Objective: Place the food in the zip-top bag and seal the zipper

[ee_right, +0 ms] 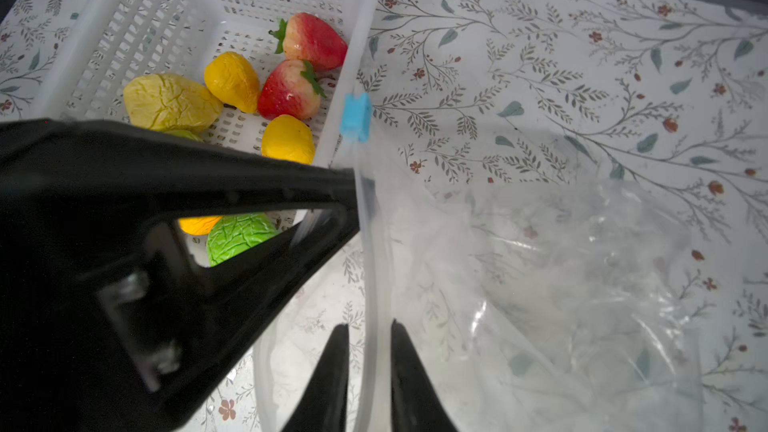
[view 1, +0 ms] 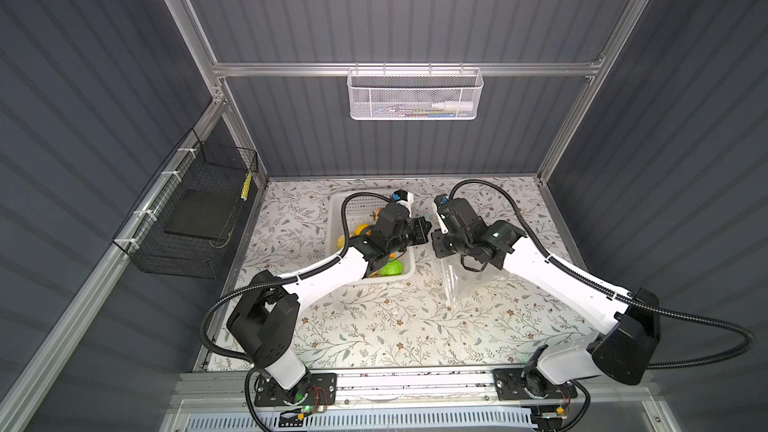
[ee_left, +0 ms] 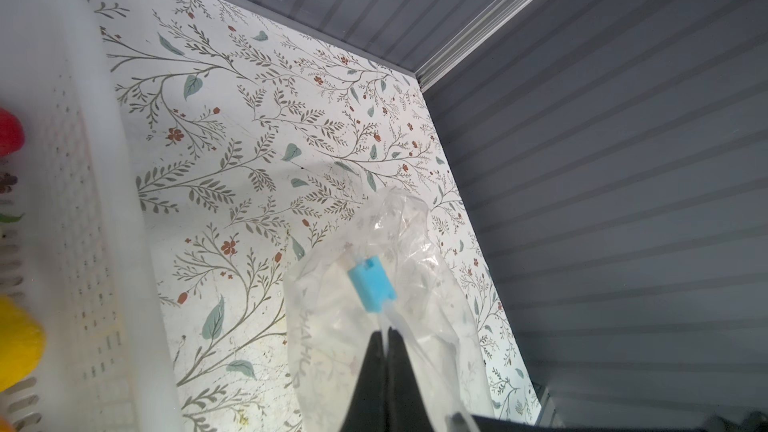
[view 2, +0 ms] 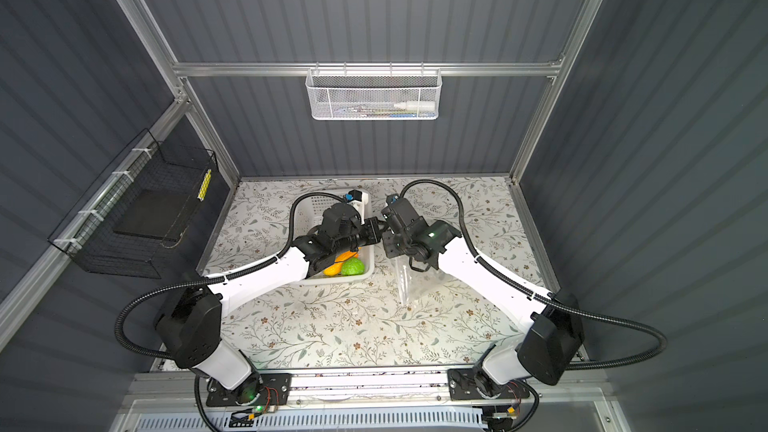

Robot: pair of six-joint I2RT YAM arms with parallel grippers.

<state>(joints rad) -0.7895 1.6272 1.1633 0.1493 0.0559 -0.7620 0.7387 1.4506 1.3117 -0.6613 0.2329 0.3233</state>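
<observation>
The zip-top bag [ee_right: 540, 284] hangs crinkled over the floral table, to the right of the white basket [ee_right: 365, 14]. In the left wrist view my left gripper [ee_left: 388, 332] is shut on the zipper strip just behind the light-blue slider [ee_left: 371, 282]. In the right wrist view my right gripper [ee_right: 368, 328] straddles the zipper [ee_right: 372, 243] farther along, jaws a narrow gap apart. The food sits in the basket: strawberries [ee_right: 316, 41], lemons [ee_right: 232, 81], a pear [ee_right: 170, 101], a round green fruit [ee_right: 237, 234] and an orange gourd [ee_right: 199, 224]. In both top views the grippers meet beside the basket [view 1: 409, 272].
A white mesh basket [view 1: 413, 95] hangs on the back rail and a black wire basket [view 1: 195, 218] on the left wall. Grey walls close in the table [view 1: 395, 326] on three sides. The two arms nearly touch at the middle.
</observation>
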